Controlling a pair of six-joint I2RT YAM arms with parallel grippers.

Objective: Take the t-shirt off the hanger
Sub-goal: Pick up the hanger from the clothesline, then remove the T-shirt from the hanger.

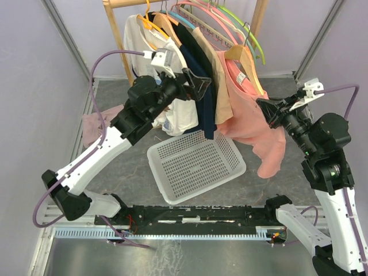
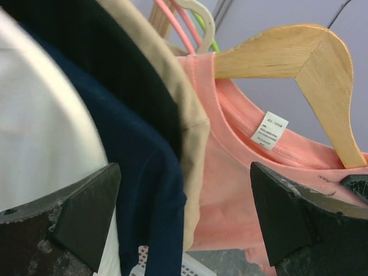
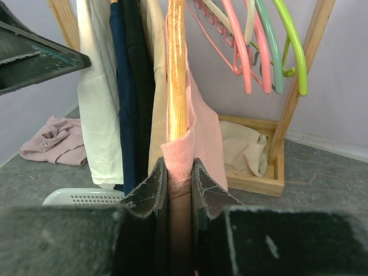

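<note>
Pink t-shirt (image 1: 253,115) hangs on the wooden hanger (image 2: 299,57), with collar and label under the hanger's peak.

Right gripper (image 3: 179,172): jaws closed on the shirt's shoulder fabric just below the hanger's arm end, cloth pinched between both fingers.

Left gripper (image 2: 184,172): jaws spread wide, holding nothing, facing the hanger's peak. The navy shirt (image 2: 144,190) and beige shirt (image 2: 190,126) beside the hanger sit in the gap.

White basket (image 1: 195,164) lies below the hanger.

right gripper (image 3: 179,175) pinching pink t-shirt (image 3: 198,135), wooden hanger (image 3: 176,63) above
</note>
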